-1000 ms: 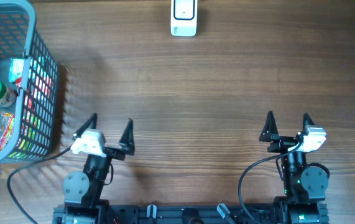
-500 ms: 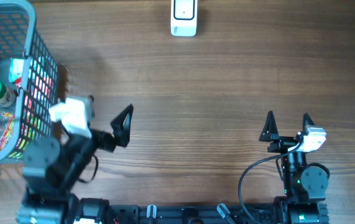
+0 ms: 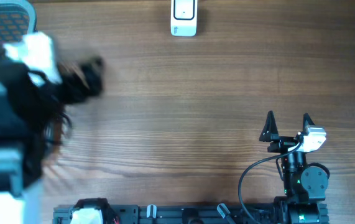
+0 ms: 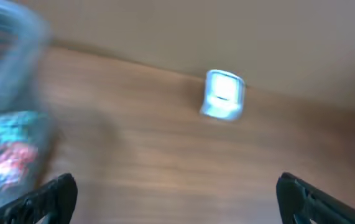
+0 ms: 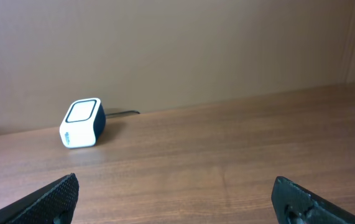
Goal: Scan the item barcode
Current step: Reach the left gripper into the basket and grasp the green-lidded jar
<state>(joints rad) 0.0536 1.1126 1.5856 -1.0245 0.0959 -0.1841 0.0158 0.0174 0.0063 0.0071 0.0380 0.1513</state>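
Sitting on wooden table [image 5: 227, 162], white scanner [image 5: 81, 123] — dark-framed face, possibly glass

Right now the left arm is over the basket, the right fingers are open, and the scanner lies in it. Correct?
No: the scanner stands on the table, at the far edge, apart from the basket; the overhead view shows it. The rest holds.

One scanner [image 3: 184, 18], one basket [image 3: 22, 6], one table [image 3: 196, 93], two claws: left claw [image 4: 177, 199], right claw [image 3: 288, 124]
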